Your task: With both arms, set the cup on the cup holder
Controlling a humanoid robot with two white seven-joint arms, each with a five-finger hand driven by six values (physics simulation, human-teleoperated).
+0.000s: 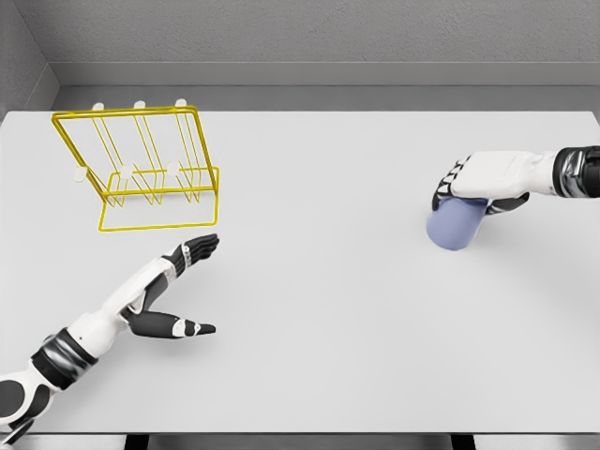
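White tabletop (319, 319) fills most of the view, with a grey wall behind it. Little of the task looks done: the cup (455, 226), a pale blue one, sits directly under the right hand (466, 186), whose fingers curl over its top in what reads as a grasp, though whether it is lifted off the surface I cannot tell. The cup holder (141, 169), a yellow wire rack with white-tipped pegs, stands well apart from that hand, across the table, and just beyond the fingertips of the left hand (180, 281). That left hand lies flat with fingers spread, holding nothing. Left to do, by my judgement: carry the cup across, probably pass it over, and seat it on a peg. Count: one cup, one holder, two hands.
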